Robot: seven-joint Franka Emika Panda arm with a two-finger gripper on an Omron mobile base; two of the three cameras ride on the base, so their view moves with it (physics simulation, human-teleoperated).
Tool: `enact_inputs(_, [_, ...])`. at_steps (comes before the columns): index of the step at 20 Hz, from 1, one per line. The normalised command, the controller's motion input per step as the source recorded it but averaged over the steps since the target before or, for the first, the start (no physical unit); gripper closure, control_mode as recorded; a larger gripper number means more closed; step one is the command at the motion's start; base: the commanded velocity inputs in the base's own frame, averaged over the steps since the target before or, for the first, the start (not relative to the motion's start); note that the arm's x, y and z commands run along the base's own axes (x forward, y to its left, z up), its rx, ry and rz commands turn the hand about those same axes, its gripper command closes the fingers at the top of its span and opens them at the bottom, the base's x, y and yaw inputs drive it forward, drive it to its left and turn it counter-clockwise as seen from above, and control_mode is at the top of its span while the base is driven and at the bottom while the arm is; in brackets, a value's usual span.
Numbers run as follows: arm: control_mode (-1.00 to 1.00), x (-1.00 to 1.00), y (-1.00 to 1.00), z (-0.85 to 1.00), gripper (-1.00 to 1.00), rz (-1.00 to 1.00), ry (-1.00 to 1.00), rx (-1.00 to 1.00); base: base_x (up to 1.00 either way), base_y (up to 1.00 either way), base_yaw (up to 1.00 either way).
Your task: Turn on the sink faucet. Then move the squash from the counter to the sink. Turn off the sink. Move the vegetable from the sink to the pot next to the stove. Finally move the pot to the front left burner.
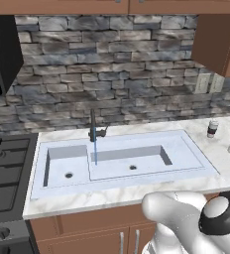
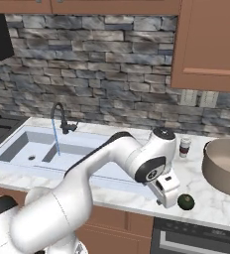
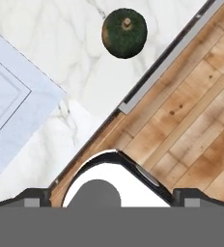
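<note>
The squash (image 3: 124, 33) is a small dark green ball lying on the white marble counter (image 3: 80, 53) near its front edge; it also shows as squash (image 2: 186, 202). My gripper (image 2: 162, 198) hangs just left of it over the counter's edge, apart from it. My gripper (image 3: 111, 198) is open, with nothing between the fingertips (image 3: 33, 198). The dark sink faucet (image 1: 93, 130) stands behind the pale double sink (image 1: 196, 156), and a thin blue stream of water runs from its spout into the basin. The brownish-grey pot (image 2: 225, 166) sits on the counter at the far right.
A small jar (image 2: 185, 147) with a dark band stands between the sink and the pot. The black stove (image 1: 5, 173) is left of the sink. Wooden cabinets hang above the counter on the right. A dark appliance front (image 2: 196, 238) lies below the counter under the squash.
</note>
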Motion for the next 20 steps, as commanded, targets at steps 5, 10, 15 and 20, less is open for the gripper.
enact_inputs(5, [-1.00, 0.32, -0.53, -0.13, -1.00, 0.00, 0.07, 0.00, 0.00, 0.00, 0.00])
enact_inputs(10, [-1.00, 0.28, -0.51, -0.22, -1.00, 0.00, 0.13, 0.00, 0.00, 0.00, 0.00])
enact_inputs(15, [-1.00, 0.19, -0.45, -0.30, -1.00, 0.00, 0.11, 0.00, 0.00, 0.00, 0.00])
enact_inputs(20, [-1.00, 0.16, -0.30, -0.27, -1.00, 0.00, 0.03, 0.00, 0.00, 0.00, 0.00])
